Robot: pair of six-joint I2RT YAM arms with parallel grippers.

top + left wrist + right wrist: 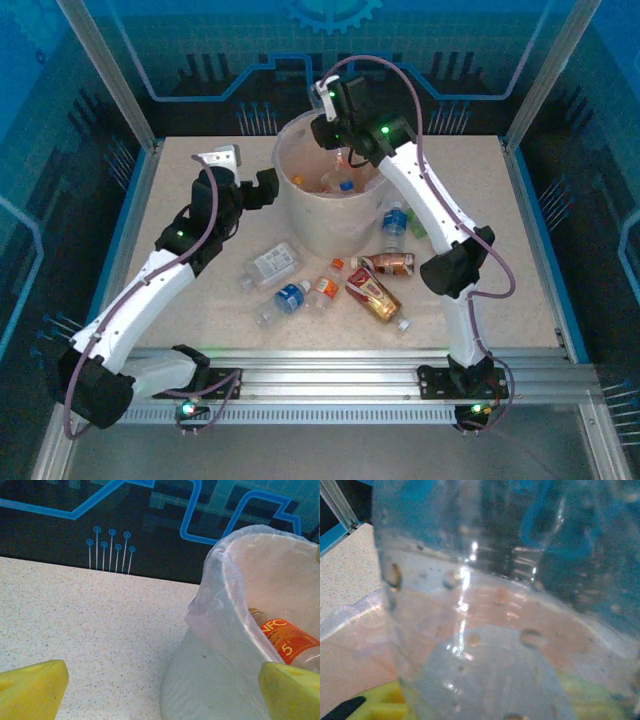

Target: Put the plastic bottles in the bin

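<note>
Two arms are working over one table (520, 250).

The right gripper (343, 152) is hovering above the mouth of the bin (305, 228), its pads pinching one held bottle (485, 605). In the right wrist view this clear bottle is sitting right against the lens, droplets clinging to its wall, with the bin's liner rim showing behind it.

The left gripper (263, 190) is hanging just beside the bin's left wall. Its two yellow fingers (31, 690) are spread wide and nothing is lying between them.

One bin is standing at mid-table, between the two arms.

Six bottles are lying on the table in a loose cluster near the bin's front and right side:
- a pale-labelled bottle (272, 265)
- a blue-labelled bottle (288, 298)
- an orange-labelled bottle (323, 289)
- a brown-labelled bottle (392, 264)
- a red-brown bottle (373, 296)
- a second blue-labelled bottle (394, 226), close to the bin's right base

A green patch (418, 228) is peeking out beside the right arm; I cannot tell whether it is a seventh bottle.

Inside the bin, from above, two caps are showing: an orange cap (298, 182) and a blue cap (345, 186). The left wrist view is showing one orange bottle (286, 641) resting against the inner wall. I cannot tell whether it is the orange-capped one.
</note>
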